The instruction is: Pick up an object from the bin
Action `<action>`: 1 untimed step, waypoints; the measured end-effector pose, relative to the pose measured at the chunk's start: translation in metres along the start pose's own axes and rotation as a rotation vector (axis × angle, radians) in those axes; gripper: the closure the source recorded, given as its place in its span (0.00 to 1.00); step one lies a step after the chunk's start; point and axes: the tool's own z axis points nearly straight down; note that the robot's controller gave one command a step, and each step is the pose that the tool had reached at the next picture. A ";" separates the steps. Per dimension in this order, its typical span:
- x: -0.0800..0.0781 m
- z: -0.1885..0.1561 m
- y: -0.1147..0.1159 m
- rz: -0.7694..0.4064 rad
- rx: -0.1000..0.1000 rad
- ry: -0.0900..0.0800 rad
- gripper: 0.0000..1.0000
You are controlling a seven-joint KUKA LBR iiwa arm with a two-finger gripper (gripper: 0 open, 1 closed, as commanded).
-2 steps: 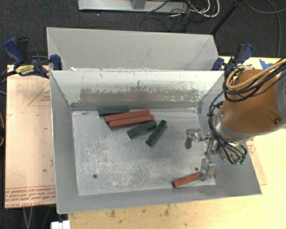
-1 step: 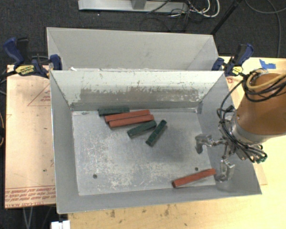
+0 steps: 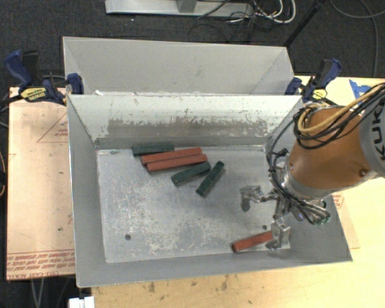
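1. Six bars (image 3: pixel 191 174) lie in the bin (image 3: pixel 115 236): three red, three green.
2. One red bar (image 3: pixel 252 242) touches the claw's (image 3: pixel 264 218) nearer finger, with its long axis pointing leftward away from it.
3. Claw fingers are spread apart.

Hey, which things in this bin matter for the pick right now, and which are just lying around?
In play:
- end effector, low at the bin's near right
- red block, right beside it, so the likeliest pick

Lying about:
- two red bars near the back wall
- three dark green bars in the same cluster, well away from the end effector
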 end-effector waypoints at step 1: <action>-0.004 0.060 -0.003 -0.160 0.004 -0.008 0.00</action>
